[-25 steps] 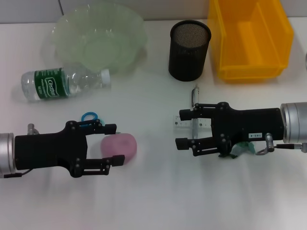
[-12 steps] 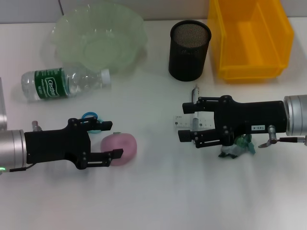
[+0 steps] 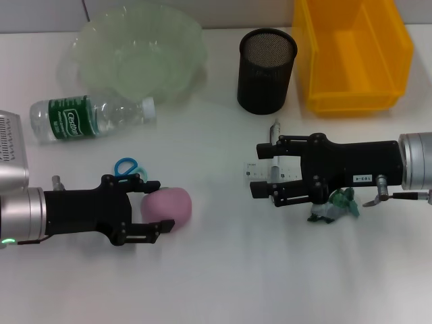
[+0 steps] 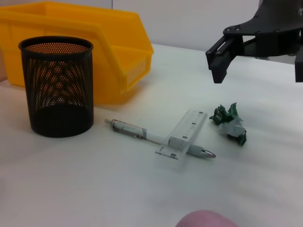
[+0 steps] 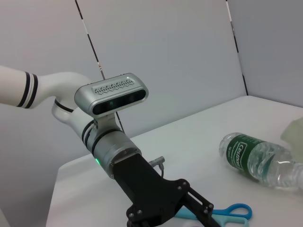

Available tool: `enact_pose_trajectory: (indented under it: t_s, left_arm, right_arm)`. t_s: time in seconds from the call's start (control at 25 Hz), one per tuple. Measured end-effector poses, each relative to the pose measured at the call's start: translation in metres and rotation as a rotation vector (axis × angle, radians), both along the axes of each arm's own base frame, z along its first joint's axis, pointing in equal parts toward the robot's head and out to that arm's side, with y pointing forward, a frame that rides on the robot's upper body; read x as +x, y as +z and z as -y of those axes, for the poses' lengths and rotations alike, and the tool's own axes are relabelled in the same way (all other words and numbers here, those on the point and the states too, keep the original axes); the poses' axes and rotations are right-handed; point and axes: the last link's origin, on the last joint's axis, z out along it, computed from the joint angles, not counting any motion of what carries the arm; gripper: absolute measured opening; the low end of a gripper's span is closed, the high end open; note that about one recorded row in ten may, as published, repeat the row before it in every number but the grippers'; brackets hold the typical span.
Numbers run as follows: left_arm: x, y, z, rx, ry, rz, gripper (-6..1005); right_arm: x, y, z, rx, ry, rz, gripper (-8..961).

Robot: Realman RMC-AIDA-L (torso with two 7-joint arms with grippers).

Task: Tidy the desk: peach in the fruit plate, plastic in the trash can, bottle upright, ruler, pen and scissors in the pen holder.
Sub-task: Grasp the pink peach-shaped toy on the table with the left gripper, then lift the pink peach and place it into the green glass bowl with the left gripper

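The pink peach (image 3: 169,204) lies on the white desk (image 3: 216,270). My left gripper (image 3: 163,204) is open, with one jaw on each side of the peach. My right gripper (image 3: 256,170) is open above the clear ruler (image 3: 270,174), which lies across the pen (image 3: 274,133). The crumpled green plastic (image 3: 335,206) lies beside the right arm. The bottle (image 3: 91,116) lies on its side. The blue scissors (image 3: 127,167) lie behind the left gripper. The left wrist view shows the ruler (image 4: 184,134), pen (image 4: 137,132), plastic (image 4: 229,124) and the peach's top (image 4: 203,218).
The pale green fruit plate (image 3: 138,54) stands at the back left, the black mesh pen holder (image 3: 266,71) at the back centre and the yellow trash can (image 3: 351,54) at the back right. The right wrist view shows the bottle (image 5: 258,158) and scissors (image 5: 227,213).
My left gripper has sunk lower and drawn back a little, baring the scissors. My right gripper has shifted slightly back, uncovering the green plastic.
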Motion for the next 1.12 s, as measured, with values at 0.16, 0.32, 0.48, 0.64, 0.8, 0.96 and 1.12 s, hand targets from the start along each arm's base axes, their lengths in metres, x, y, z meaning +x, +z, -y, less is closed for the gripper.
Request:
enact_pose_trajectory:
  t_s: [0.16, 0.32, 0.48, 0.64, 0.8, 0.96, 1.12]
  left_arm:
    - [-0.001, 0.000, -0.001, 0.012, -0.016, -0.014, 780]
    - [-0.001, 0.000, -0.001, 0.019, -0.041, -0.023, 758]
    - [0.000, -0.001, -0.002, 0.019, -0.044, -0.025, 736]
    - [0.001, -0.002, -0.004, 0.025, -0.043, -0.029, 666]
    - [0.004, -0.002, -0.004, 0.023, -0.049, -0.021, 549]
    - [0.017, 0.007, -0.005, 0.027, -0.076, 0.054, 359]
    - [0.032, 0.019, -0.016, 0.104, -0.091, 0.147, 279]
  right_arm:
    - [0.000, 0.000, 0.000, -0.008, -0.012, 0.000, 813]
    - [0.002, 0.002, 0.001, -0.009, -0.016, -0.003, 813]
    - [0.002, 0.002, 0.001, -0.010, -0.016, -0.006, 814]
    - [0.002, 0.003, 0.001, -0.011, -0.018, -0.005, 814]
    - [0.003, 0.004, 0.001, -0.010, -0.021, -0.004, 814]
    - [0.005, 0.004, 0.003, -0.011, -0.027, -0.004, 814]
    - [0.008, 0.002, 0.006, -0.012, -0.039, -0.007, 814]
